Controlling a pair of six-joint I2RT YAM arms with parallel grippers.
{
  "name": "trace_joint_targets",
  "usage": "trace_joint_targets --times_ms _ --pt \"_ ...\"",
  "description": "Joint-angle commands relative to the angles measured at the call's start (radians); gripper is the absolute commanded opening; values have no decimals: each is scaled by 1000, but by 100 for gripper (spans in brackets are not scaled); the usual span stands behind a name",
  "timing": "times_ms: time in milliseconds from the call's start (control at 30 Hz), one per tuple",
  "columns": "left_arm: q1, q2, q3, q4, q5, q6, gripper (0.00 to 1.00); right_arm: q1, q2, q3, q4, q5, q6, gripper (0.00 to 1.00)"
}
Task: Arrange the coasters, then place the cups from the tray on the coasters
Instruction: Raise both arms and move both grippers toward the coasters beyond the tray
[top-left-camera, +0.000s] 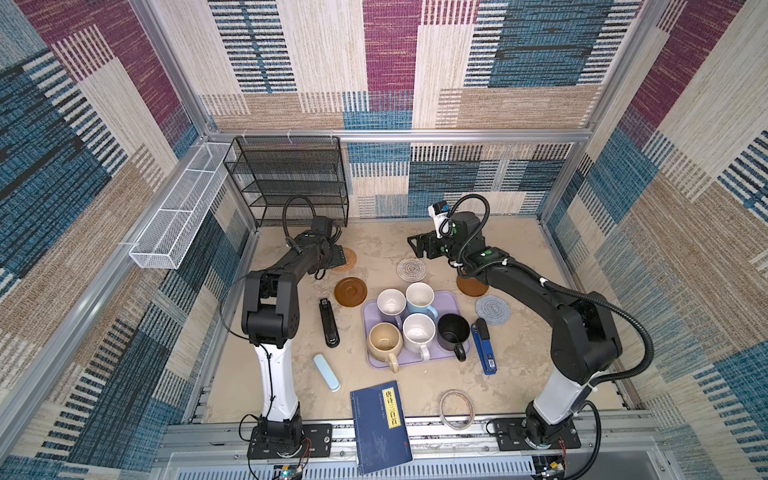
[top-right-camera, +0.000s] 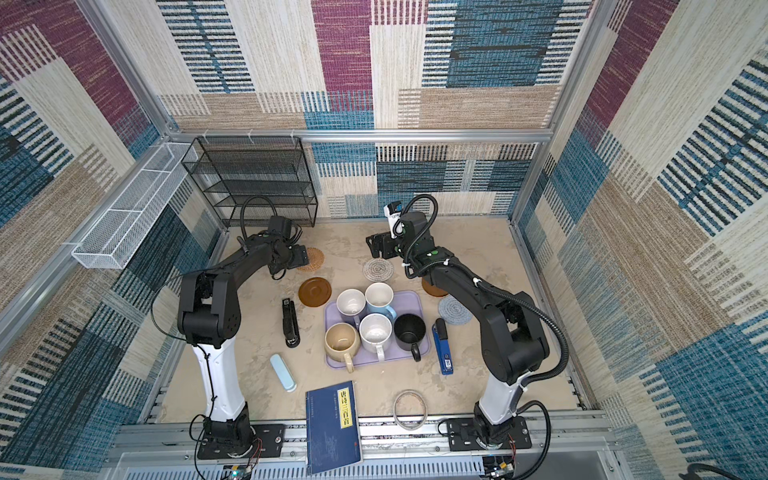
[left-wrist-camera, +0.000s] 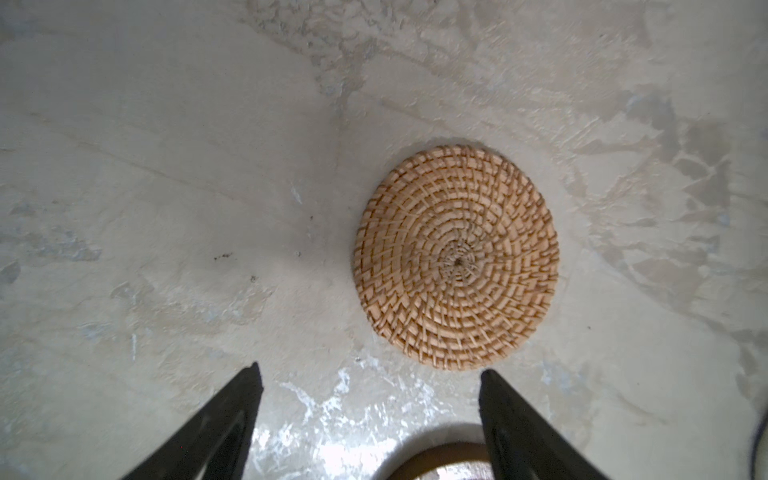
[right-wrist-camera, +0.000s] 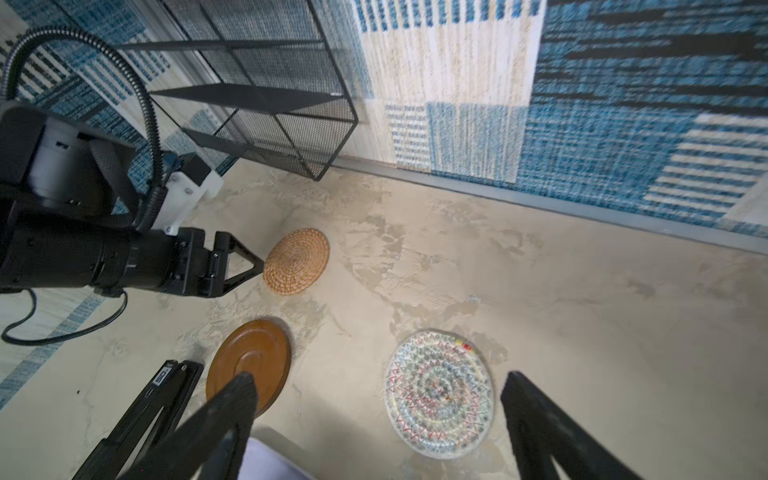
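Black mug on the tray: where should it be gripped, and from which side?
Probably the rim wall on its right side, from straight above, one jaw inside. The black mug stands upright, mouth open, at the tray's right edge; the speckled white mug crowds its left, and its handle points toward the arm bases.

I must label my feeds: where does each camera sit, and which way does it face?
Both top views: high in front, looking down on the pale lilac plastic tray, left arm and right arm.
Left wrist: looks down on the tan round rattan coaster; open left gripper shows.
Right wrist: faces the back wall over the whitish lacy round coaster; open right gripper shows.
Shared: all show the rattan coaster.
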Motion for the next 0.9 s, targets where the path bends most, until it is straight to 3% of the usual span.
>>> trace_joint_targets --times_ms 0,333,633,867 --pt "-4 48 59 -55 -38 42 81 10 21 21 -14 -12 -8 94" --pt "-9 161 180 -136 -74 51 72 66 88 107 -79 5 -45 92" --pt "11 136 125 -183 -56 36 61 101 168 229 -161 -5 -75 89" --pt "45 8 -41 -132 -42 15 59 127 202 273 -182 -12 -81 89"
